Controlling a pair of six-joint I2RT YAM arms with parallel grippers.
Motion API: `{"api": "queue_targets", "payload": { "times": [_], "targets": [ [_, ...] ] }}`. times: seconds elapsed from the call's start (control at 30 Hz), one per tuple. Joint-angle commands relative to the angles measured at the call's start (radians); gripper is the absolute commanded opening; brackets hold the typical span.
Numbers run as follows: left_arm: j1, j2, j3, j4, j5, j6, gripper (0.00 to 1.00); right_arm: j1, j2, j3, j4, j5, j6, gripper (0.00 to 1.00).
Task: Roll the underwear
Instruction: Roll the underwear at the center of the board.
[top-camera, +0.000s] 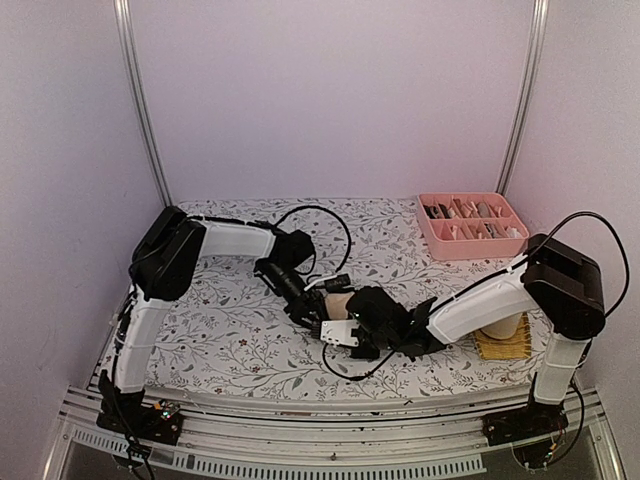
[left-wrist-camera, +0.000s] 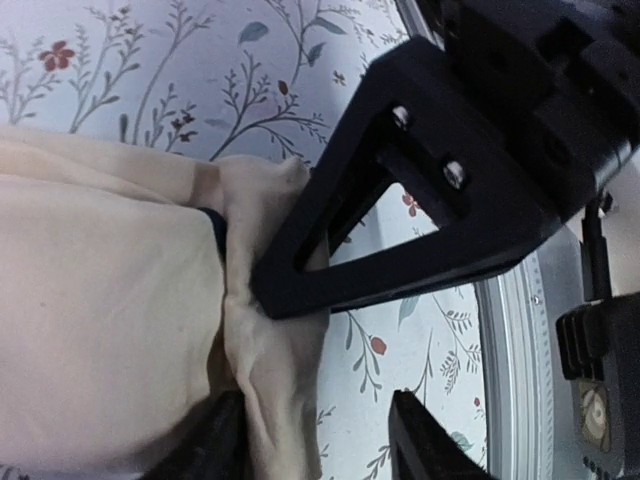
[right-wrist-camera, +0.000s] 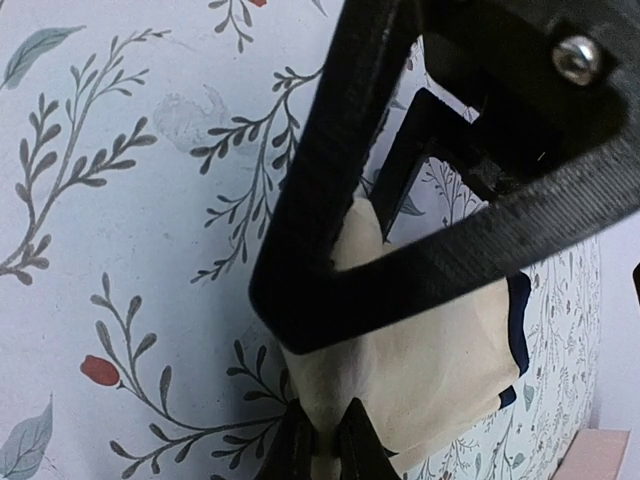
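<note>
Plainly, the beige underwear (top-camera: 340, 303) is lying near the middle of the floral sheet (top-camera: 230, 330), with both arms meeting over it. The right gripper (right-wrist-camera: 325, 445) is pinching a puckered corner of it, tips closed tight on the cloth. The left gripper (left-wrist-camera: 315, 445) is standing about half open, a fold of the same cloth running between its tips, neither of them pressing it. Dark edging (left-wrist-camera: 215, 225) is showing along one hem.

The cloth is looking light, limp and thin, so it is likely going to sag and unroll wherever it is not pinned. Taking it at a hem or doubled edge should be giving the firmest hold, since a single layer may be slipping out. I am not finding the navy pair in any view.

The sheet is looking flat and smooth, though it may be dragging along with the garment. A pink compartment tray (top-camera: 470, 225) is sitting at two o'clock, well apart, and pale walls are closing in on three sides, leaving modest room.
</note>
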Motion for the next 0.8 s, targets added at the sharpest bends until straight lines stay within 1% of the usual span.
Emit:
{"api": "queue_targets", "payload": {
  "times": [0.0,0.1,0.2,0.23,0.3,0.43,0.6,0.63,0.77],
  "targets": [
    [0.013,-0.136,-0.092,0.120,-0.102,-0.003,0.61,-0.017,0.006,0.061,-0.196,-0.139,0.109,0.03],
    [0.021,-0.243,-0.176,0.221,-0.132,-0.015,0.77,-0.027,0.006,0.096,-0.268,-0.210,0.147,0.03],
    [0.033,-0.348,-0.277,0.334,-0.156,-0.022,0.96,-0.035,0.013,0.128,-0.325,-0.275,0.182,0.03],
    [0.038,-0.386,-0.325,0.394,-0.168,-0.029,0.98,-0.039,0.016,0.140,-0.347,-0.292,0.194,0.03],
    [0.055,-0.469,-0.419,0.506,-0.185,-0.043,0.99,-0.051,0.023,0.168,-0.387,-0.330,0.218,0.03],
    [0.069,-0.582,-0.608,0.694,-0.207,-0.042,0.99,-0.092,0.050,0.232,-0.478,-0.436,0.269,0.03],
    [0.068,-0.675,-0.788,0.880,-0.223,-0.013,0.98,-0.154,0.125,0.320,-0.623,-0.561,0.332,0.03],
    [0.069,-0.692,-0.822,0.912,-0.225,-0.005,0.98,-0.165,0.141,0.360,-0.645,-0.593,0.341,0.03],
    [0.060,-0.760,-0.948,1.049,-0.241,0.053,0.92,-0.202,0.199,0.432,-0.719,-0.711,0.371,0.03]
  ]
}}
